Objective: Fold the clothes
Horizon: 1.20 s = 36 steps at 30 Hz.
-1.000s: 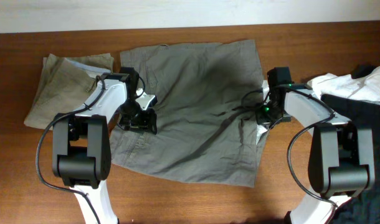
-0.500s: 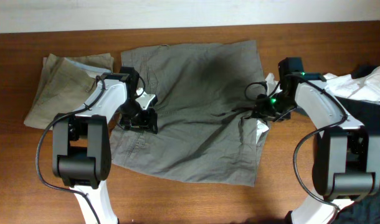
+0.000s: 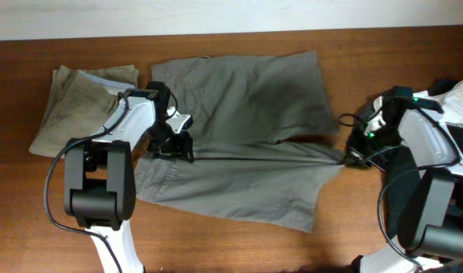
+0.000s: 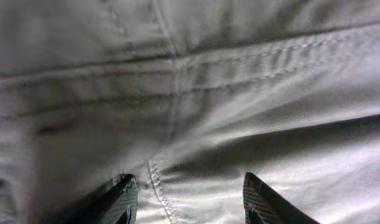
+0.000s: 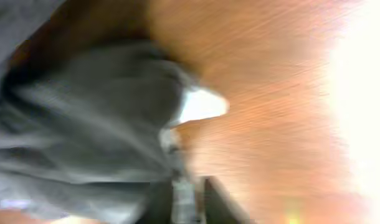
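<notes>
Plainly, the wide olive-grey cotton shorts (image 3: pixel 247 98) lie spread across the middle of the brown wooden table (image 3: pixel 216 246), and everything turns on the taut crease (image 3: pixel 262 158) running left to right between our two tools. The left gripper (image 3: pixel 171 144) sits on the shorts' left edge; in its wrist view the fingers (image 4: pixel 124 200) straddle a stitched ridge of cloth, and they are part open, not pinching it. The right gripper (image 3: pixel 354 154) is at the right edge, closed on a bunched wad of the same fabric, though its wrist view is blurred. So the fold line lies along the table's long axis, with one half of the shorts above it and one below. We judge either half could be laid over the other. A folded khaki garment (image 3: pixel 76 106) lies beyond the left arm, and a heap of white and black clothes (image 3: pixel 444 102) crowds the right arm closely.
</notes>
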### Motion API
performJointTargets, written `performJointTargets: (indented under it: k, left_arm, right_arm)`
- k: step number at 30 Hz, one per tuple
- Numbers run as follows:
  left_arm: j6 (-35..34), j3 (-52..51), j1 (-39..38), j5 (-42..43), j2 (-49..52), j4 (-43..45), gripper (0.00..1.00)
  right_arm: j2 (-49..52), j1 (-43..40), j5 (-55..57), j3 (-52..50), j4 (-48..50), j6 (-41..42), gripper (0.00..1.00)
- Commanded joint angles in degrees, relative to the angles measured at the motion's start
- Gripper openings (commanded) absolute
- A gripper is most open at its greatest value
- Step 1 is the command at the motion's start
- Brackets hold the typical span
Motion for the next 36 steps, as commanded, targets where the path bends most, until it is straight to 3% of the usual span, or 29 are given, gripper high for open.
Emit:
performJointTargets:
  k: [1,5,7,12,17,19,20,22,24,26,31,34,36]
  left_arm:
    - [0.61,-1.73,0.31,-3.76,3.56,2.1,0.56]
    - [0.61,-1.73,0.31,-3.76,3.56,2.1,0.56]
    - [0.61,-0.79,0.31,-3.76,3.56,0.76,0.56]
    - [0.61,4.92,0.31,-3.76,3.56,-4.26,0.56]
    - [0.61,8.85,0.31,-3.78,3.56,-4.61,0.58]
    - [0.61,9.38,0.31,-3.78,3.56,-4.57,0.6]
    - [0.63,9.38,0.31,-3.78,3.56,-4.59,0.6]
    - [0.63,9.38,0.31,-3.78,3.56,-4.61,0.59]
    - [0.63,9.38,0.31,-3.8,3.56,-4.61,0.59]
    - [0.63,9.53,0.31,-3.78,3.56,-4.39,0.59]
    - [0.61,15.61,0.31,-3.74,3.56,-5.27,0.59]
    - [0.59,18.95,0.31,-3.1,3.56,-2.21,0.59]
    - [0.63,18.97,0.28,0.68,3.56,1.22,0.59]
  right_arm:
    - [-0.98,-4.83,4.98,0.96,-2.78,-0.15,0.48]
    - [-0.98,-5.53,-8.33,0.83,-8.61,-14.47,0.49]
    - [-0.98,-1.25,-9.25,-1.07,-11.91,-15.8,0.5]
    - [-1.01,11.85,-9.27,-12.81,-5.84,-9.97,0.5]
    - [-1.03,18.99,-12.48,-25.18,1.29,-6.03,0.44]
    - [-1.03,20.9,-12.31,-28.96,3.96,-2.01,0.32]
    - [-1.03,21.11,-11.82,-30.05,4.31,-0.13,0.13]
    - [-1.75,21.11,-10.27,-30.93,4.09,2.71,0.04]
    - [-5.77,21.11,-1.49,-30.93,0.92,7.93,0.04]
    - [-12.26,21.11,0.22,-30.75,0.55,10.25,0.06]
    - [-36.65,21.05,0.68,-21.55,11.67,10.47,0.25]
    - [-38.42,21.05,4.11,-18.99,20.13,15.04,0.29]
    - [-32.83,20.44,4.55,-18.99,25.38,15.02,0.35]
